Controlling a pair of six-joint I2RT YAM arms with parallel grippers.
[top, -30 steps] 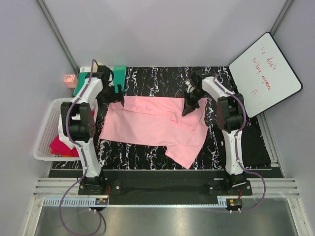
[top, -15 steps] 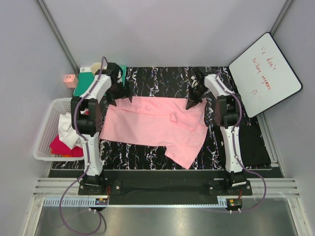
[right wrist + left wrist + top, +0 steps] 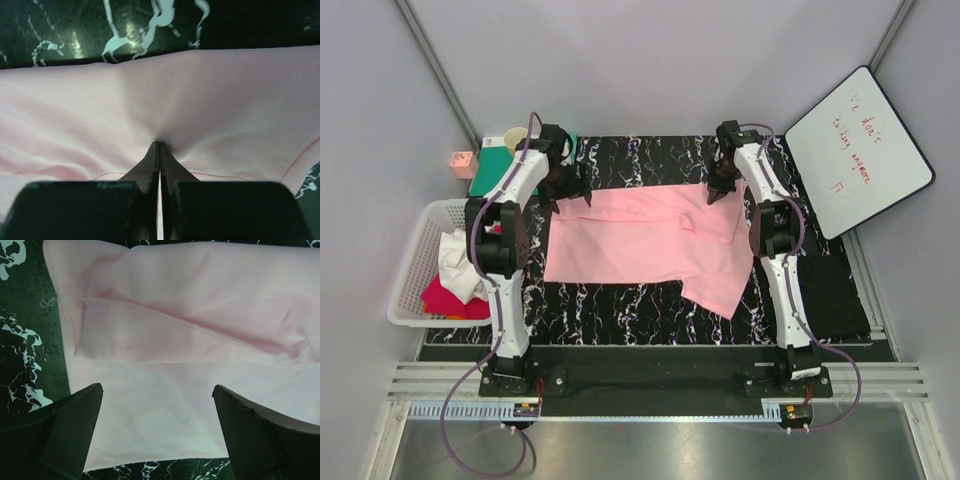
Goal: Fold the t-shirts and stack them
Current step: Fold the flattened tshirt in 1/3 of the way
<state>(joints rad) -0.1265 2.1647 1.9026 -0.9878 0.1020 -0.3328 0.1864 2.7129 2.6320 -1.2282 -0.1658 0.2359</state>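
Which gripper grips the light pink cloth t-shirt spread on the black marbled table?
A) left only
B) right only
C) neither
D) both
B: the right gripper is shut on the light pink t-shirt, cloth puckering at its tips; the left gripper hangs open above it.

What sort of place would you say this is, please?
Likely a robotics lab cell: plain walls enclose a marbled table, two robot arms are bolted at its edge, and a whiteboard leans nearby.

Pale grey panel walls (image 3: 650, 60) seen on three sides. Black white-veined marble-pattern tabletop (image 3: 640, 165) set at centre. White rounded whiteboard, red handwriting (image 3: 860, 150), propped upper right. Silver metal rails (image 3: 905, 378) laid along bottom.
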